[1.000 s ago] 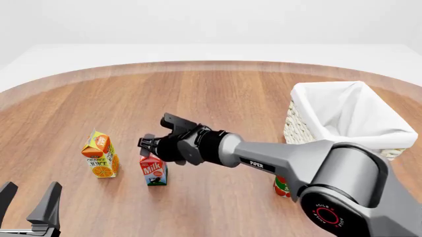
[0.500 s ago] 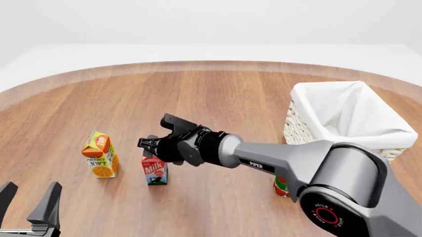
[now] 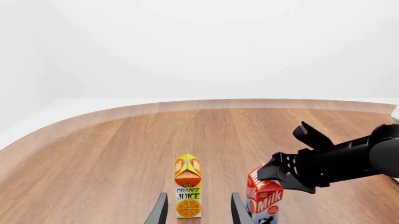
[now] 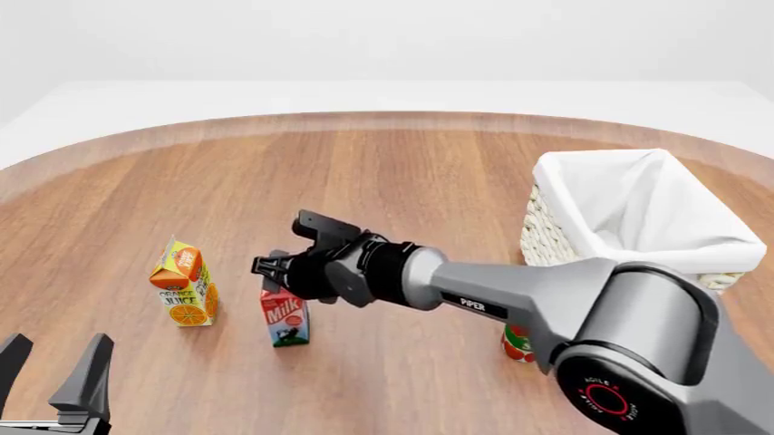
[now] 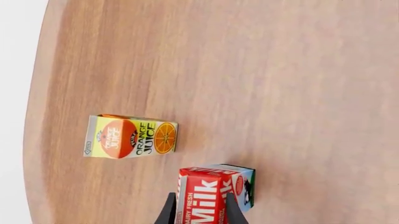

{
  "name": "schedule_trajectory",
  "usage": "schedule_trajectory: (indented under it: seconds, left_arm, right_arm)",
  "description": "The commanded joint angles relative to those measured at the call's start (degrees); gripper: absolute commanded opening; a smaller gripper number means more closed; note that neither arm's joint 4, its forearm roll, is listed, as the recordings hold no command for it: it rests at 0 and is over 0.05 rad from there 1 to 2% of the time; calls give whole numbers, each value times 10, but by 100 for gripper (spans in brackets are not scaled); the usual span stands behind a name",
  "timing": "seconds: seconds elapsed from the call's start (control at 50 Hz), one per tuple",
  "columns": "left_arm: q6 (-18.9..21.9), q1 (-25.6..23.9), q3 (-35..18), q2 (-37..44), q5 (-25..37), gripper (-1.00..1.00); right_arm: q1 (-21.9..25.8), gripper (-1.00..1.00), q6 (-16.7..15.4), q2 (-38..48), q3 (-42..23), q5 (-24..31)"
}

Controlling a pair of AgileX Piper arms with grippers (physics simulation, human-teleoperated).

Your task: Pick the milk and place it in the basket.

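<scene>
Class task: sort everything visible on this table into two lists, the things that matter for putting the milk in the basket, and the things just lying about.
Belongs to the job:
milk
basket
right pincer, closed on the milk's top

Just lying about:
orange juice carton
small red-and-green item, mostly hidden behind the right arm
left pincer, open and idle

A bare simulated test space: a rounded wood-grain surface (image 4: 459,172) stands against blank white surroundings, carrying only grocery props, a juice carton (image 4: 184,295) and a lined wicker basket (image 4: 629,217).
</scene>
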Motion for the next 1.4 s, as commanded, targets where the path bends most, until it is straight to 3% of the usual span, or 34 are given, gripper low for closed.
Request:
schedule_trajectory:
  seconds: [0.02, 0.44, 1.4]
  left_arm:
    - [0, 0, 0, 0, 0, 100]
    - [0, 0, 0, 0, 0, 100]
    - [0, 0, 0, 0, 0, 100]
  right_arm:
    - [-1, -100, -1, -14, -4, -2]
    - [-8, -100, -16, -31, -1, 2]
    - [-10, -100, -15, -46, 1, 0]
